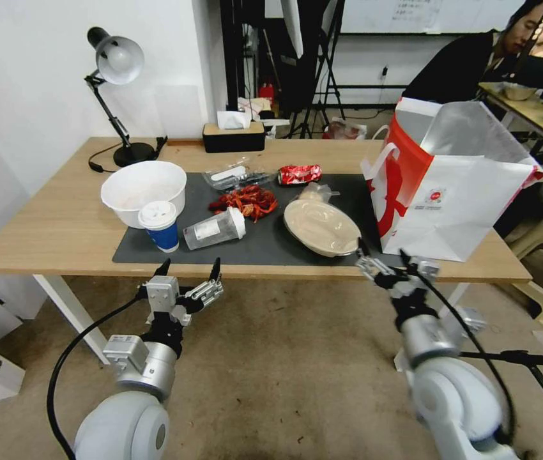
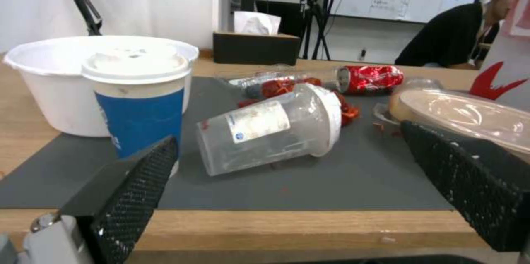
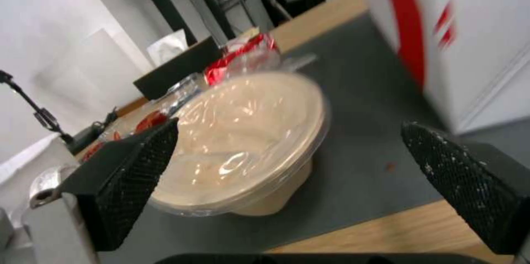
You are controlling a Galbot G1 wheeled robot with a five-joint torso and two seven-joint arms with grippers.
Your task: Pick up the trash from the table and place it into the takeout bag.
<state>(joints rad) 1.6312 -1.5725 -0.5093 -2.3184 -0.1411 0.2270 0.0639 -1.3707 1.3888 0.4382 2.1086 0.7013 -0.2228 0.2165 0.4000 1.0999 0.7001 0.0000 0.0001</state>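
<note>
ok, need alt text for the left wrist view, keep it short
The left end effector, fingers open, hovers at the table edge facing a clear plastic cup lying on its side on the grey mat. A blue paper cup stands before a white bowl; crayfish shells, a crushed red can and a beige lidded container lie beyond.
</note>
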